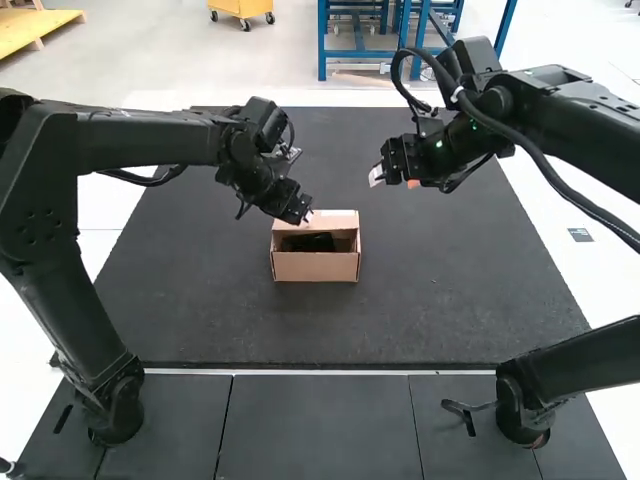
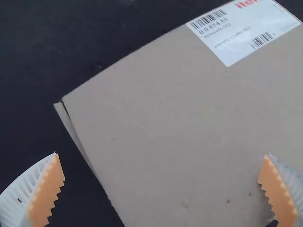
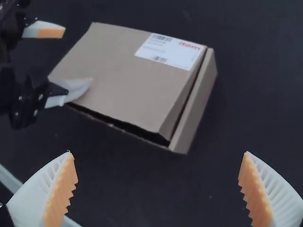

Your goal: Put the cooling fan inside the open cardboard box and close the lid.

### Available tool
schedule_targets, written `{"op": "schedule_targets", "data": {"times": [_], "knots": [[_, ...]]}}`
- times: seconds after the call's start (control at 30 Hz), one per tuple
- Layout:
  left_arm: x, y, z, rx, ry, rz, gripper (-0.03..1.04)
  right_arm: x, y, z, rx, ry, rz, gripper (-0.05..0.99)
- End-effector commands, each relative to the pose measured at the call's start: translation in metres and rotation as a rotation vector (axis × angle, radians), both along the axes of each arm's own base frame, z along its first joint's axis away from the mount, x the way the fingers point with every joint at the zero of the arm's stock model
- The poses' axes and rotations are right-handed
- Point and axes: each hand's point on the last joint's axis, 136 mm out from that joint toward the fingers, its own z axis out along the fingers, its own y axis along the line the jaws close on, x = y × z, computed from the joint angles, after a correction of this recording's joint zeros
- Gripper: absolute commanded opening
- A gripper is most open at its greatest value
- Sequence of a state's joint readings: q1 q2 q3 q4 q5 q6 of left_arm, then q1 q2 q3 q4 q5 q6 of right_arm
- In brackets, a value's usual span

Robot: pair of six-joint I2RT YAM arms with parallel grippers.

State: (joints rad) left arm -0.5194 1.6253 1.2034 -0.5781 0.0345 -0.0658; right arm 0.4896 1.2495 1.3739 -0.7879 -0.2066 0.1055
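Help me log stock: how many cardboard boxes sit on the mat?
1. The cardboard box sits mid-mat, lid partly lowered, with the left gripper at its lid edge. No other box appears hidden.

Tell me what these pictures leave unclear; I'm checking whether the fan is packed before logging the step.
- Fan: in the high view the inside of the box is too dark to tell; in both wrist views the lid covers it.
- Whether the left gripper touches the lid: too small in the high view, unclear in the right wrist view.
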Motion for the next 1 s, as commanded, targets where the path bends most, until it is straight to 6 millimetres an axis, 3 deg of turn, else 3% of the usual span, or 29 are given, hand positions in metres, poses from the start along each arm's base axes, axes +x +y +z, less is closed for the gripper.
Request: {"op": "schedule_targets", "data": {"times": [0.0,0.27,0.97], "knots": [[-0.004,-0.003,0.008,-0.031,-0.026,-0.005,0.97,-0.002,0.002,0.003,0.018,0.003,0.004,0.78],[-0.006,0.000,-0.005,-0.032,-0.038,-0.002,0.97,-0.004,0.001,0.010,0.015,0.005,0.004,0.78],[-0.014,0.014,-0.047,0.002,-0.059,0.024,0.97,-0.009,-0.002,0.004,0.012,0.044,-0.018,0.78]]}}
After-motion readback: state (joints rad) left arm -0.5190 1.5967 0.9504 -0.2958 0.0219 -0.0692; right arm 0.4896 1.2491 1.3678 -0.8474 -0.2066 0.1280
